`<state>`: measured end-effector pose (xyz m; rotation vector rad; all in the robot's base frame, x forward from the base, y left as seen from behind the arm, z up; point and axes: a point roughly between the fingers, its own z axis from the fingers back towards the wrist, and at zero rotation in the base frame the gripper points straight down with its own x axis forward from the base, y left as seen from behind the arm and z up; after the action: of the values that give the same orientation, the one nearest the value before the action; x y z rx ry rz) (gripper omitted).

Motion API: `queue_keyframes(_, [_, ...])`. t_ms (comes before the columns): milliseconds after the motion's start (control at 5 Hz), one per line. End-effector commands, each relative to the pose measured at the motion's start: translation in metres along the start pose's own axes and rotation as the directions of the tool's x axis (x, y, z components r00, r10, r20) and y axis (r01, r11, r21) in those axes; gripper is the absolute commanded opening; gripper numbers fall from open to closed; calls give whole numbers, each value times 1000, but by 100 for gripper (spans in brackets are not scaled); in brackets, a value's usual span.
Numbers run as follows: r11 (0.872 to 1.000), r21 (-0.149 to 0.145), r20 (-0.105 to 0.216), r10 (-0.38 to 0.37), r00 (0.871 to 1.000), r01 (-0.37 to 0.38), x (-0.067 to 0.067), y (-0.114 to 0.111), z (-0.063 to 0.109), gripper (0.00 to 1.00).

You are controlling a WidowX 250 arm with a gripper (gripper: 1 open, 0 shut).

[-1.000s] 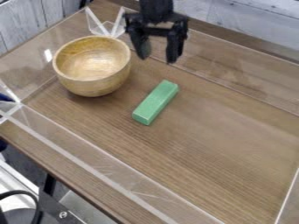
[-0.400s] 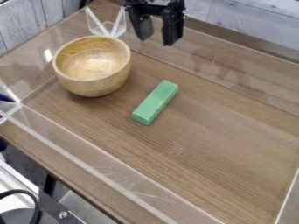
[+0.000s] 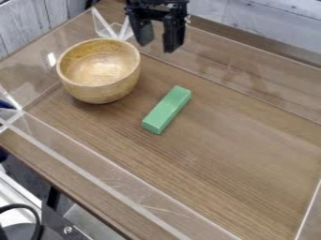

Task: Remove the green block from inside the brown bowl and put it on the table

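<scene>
Up at the back of the desk (image 3: pixel 232 141), the black hand (image 3: pixel 156 36) is wide apart, with nothing in it. It has moved a little to the side, toward the bowl, since the last picture. The green block (image 3: pixel 167 110) has not moved. It lies flat on the desk, outside the brown bowl (image 3: pixel 99 72) and near it. The bowl has stayed put too.

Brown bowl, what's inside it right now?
Nothing shows inside the brown bowl; its pale floor is mostly in view. The near wall may cover a little of the bottom, so I can't vouch for that part.
</scene>
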<state>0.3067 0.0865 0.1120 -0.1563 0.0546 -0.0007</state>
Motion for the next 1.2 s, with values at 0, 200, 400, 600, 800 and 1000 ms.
queue_keyframes(0, [993, -23, 53, -119, 992, 120, -7, -6, 40, 100])
queue_keyframes(200, [981, -48, 52, -187, 981, 189, -12, -10, 56, 100])
queue_keyframes(400, [990, -80, 119, -106, 987, 116, -15, 3, 52, 100])
queue_keyframes(600, [991, -107, 156, -64, 986, 81, -16, 15, 48, 100])
queue_keyframes(800, [991, -105, 123, -70, 990, 84, -15, 10, 40, 0])
queue_keyframes(1000, [990, -95, 88, -92, 992, 100, -6, 5, 29, 0])
